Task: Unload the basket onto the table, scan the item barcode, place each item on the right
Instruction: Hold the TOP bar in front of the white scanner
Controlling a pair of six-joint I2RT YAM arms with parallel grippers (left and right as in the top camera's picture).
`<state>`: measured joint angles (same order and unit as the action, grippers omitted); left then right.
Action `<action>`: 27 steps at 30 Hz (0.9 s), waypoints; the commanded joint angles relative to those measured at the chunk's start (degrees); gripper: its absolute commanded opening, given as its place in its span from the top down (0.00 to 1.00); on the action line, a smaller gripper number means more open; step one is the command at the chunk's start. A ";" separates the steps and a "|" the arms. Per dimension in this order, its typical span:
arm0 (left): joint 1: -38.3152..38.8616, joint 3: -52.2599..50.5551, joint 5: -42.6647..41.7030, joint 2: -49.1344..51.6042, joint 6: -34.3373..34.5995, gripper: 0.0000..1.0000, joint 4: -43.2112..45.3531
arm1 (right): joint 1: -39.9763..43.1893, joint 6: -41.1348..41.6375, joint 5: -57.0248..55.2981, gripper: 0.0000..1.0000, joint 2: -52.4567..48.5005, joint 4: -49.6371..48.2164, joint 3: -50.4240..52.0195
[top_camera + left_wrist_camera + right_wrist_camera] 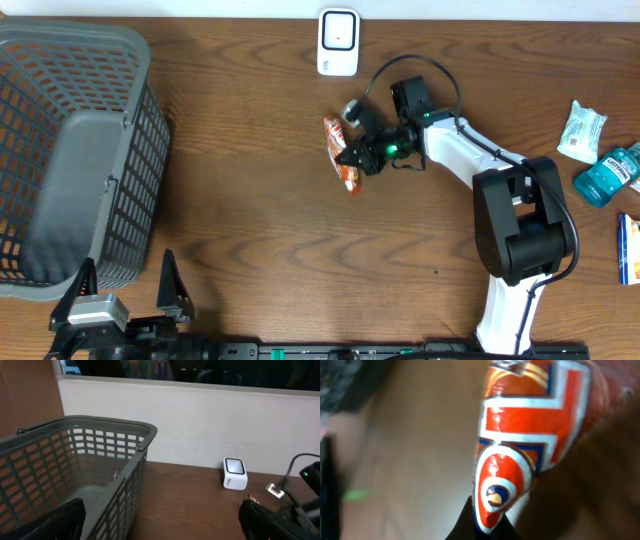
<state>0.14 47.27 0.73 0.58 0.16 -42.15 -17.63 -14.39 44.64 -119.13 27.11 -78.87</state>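
Overhead: we are seeing the right gripper (352, 156) clamped shut on the red snack packet (336, 134), which is hanging above the table (300, 260), near the white scanner (338, 42) but not in front of it. To scan well, we judge the packet needs carrying closer and turning until its barcode is facing the scanner window. We cannot tell which face is carrying the barcode. The left gripper (126, 262) is standing wide and empty beside the basket (70, 60). A pouch (581, 131), a mouthwash bottle (608, 175) and a blue box (629, 250) are lying close together at the far right.

Left wrist: nothing is blocking the scanner (234, 473); the basket (110, 440) is sitting well to its side.

Right wrist: the packet (520, 435) is filling the view; no barcode is showing.
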 commanded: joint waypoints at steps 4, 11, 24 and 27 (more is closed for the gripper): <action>0.26 -0.17 -0.09 -0.42 -0.35 0.02 0.17 | -3.45 16.94 -26.36 0.99 -1.22 1.88 -14.27; 0.26 -0.17 -0.09 -0.42 -0.33 0.02 0.15 | -3.56 19.76 -30.88 0.99 -14.43 5.31 -35.60; 0.26 -0.17 -0.09 -0.42 -0.35 0.02 0.15 | -1.84 26.73 -31.06 0.99 -33.46 14.05 -65.53; 0.26 -0.17 -0.09 -0.42 -0.35 0.02 0.15 | -1.73 26.77 -31.01 0.99 -33.35 16.13 -66.95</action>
<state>0.12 47.27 0.73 0.58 0.16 -42.17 -19.64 10.94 14.06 -152.55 42.22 -142.76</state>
